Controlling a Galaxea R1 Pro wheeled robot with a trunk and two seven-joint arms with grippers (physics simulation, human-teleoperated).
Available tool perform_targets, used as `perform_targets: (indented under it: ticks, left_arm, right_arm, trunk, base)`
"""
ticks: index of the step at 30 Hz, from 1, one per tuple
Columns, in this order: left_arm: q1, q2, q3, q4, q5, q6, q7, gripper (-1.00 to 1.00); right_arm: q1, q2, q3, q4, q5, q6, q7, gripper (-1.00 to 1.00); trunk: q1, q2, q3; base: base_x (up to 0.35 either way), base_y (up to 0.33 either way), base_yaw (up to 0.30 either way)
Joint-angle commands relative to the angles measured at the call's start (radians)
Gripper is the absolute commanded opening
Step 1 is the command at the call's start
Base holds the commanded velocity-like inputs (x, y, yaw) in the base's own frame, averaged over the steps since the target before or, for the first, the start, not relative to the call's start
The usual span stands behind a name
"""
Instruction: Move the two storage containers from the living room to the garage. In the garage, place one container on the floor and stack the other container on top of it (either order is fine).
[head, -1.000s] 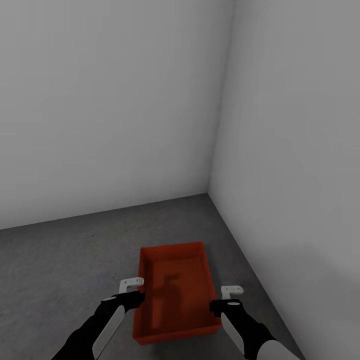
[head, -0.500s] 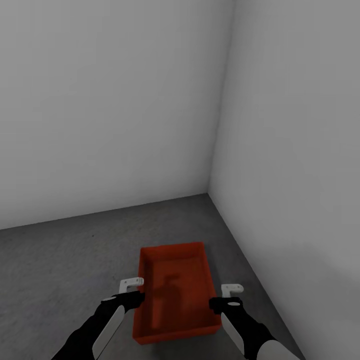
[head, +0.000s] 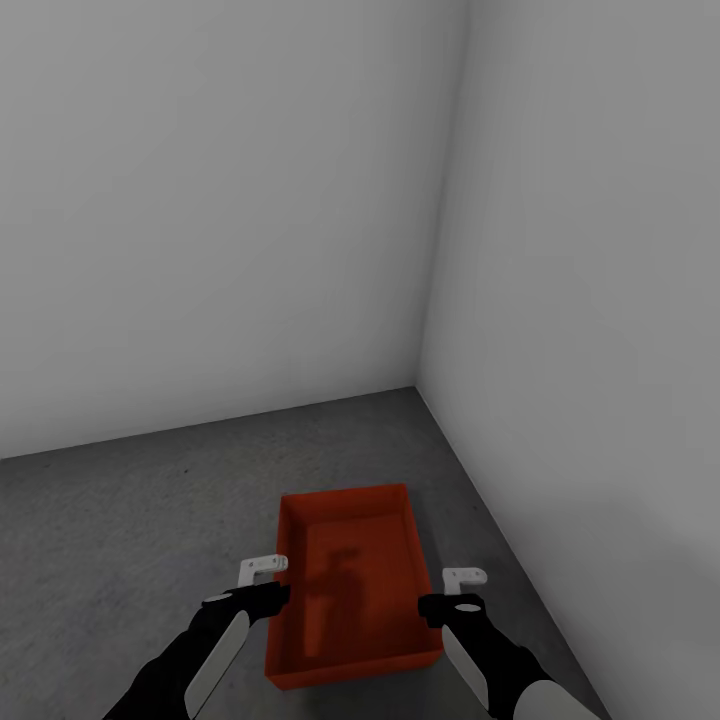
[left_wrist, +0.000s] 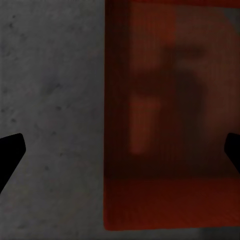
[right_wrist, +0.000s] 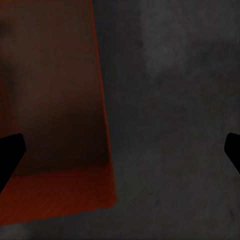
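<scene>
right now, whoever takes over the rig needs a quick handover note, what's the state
Left end effector: open, straddling the bin's left wall.
Right end effector: open, over the bin's right wall.
One orange-red storage container sits on the grey concrete floor near the corner of the grey walls.
Done: first container placed.
Left: bring the second container and stack it on top.

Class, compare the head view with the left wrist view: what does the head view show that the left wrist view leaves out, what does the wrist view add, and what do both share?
Head view: both arms, the left gripper and right gripper flanking the whole storage container, and the grey walls meeting in a corner. Left wrist view: its own dark fingertips spread wide, seen close. Shared: the orange-red container and the concrete floor.
</scene>
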Motion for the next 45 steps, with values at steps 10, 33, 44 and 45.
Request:
perform_targets:
  ticks: [10, 33, 44, 45]
  left_arm:
    - [-0.001, 0.001, -0.005, -0.001, 0.011, 0.002, 0.010, 1.00]
    - [-0.001, 0.001, -0.007, -0.010, 0.012, 0.002, 0.011, 1.00]
    - [-0.001, -0.001, -0.008, -0.005, 0.012, 0.002, 0.011, 1.00]
    - [-0.001, -0.002, -0.007, -0.004, 0.012, 0.002, 0.011, 1.00]
  right_arm:
    - [-0.001, -0.001, 0.008, -0.002, -0.008, 0.006, -0.009, 1.00]
    - [-0.001, -0.001, 0.008, -0.002, -0.007, 0.006, -0.010, 1.00]
    - [-0.001, -0.001, 0.009, -0.002, -0.008, 0.006, -0.010, 1.00]
    - [-0.001, -0.001, 0.009, -0.002, -0.008, 0.006, -0.010, 1.00]
  trunk:
    - [0.000, 0.000, -0.001]
    - [-0.015, 0.028, 0.012]
    - [-0.058, 0.105, 0.046]
    - [-0.061, 0.112, 0.049]
  base:
    - [0.000, 0.000, 0.000]
    - [0.000, 0.000, 0.000]
    - [0.000, 0.000, 0.000]
    - [0.000, 0.000, 0.000]
